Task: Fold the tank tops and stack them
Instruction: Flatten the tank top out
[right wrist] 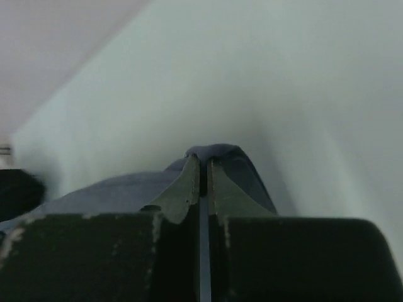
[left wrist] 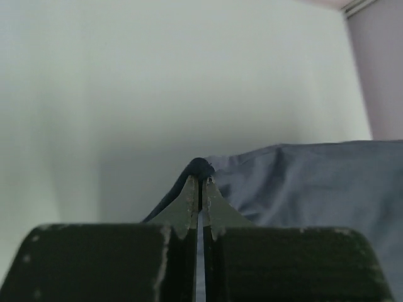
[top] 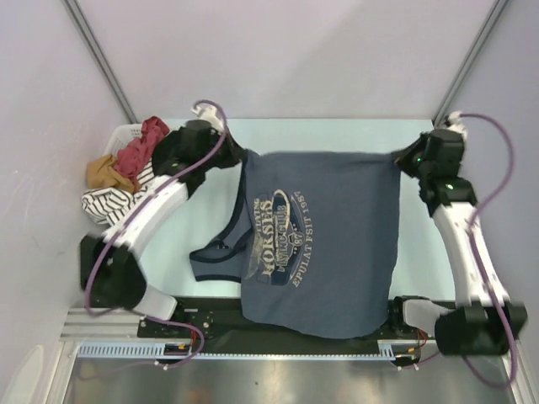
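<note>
Blue-grey tank top [top: 320, 244] hung spread over the counter [top: 210, 219]. Its 12 o'clock edge was stretched between the left claw [left wrist: 200, 180] and right claw [right wrist: 203, 162], each clamped on a corner, probably to flatten it for folding. The print apparently read "HORSES"; the smaller lettering was illegible. Red top [top: 145, 145] sat in the basket [top: 125, 132] at 10 o'clock.

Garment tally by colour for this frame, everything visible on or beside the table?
Blue-grey tank top: 1
Red garment: 1
Mustard-brown garment: 1
Black-and-white striped garment: 1
Black garment: 1
Total: 5
</note>
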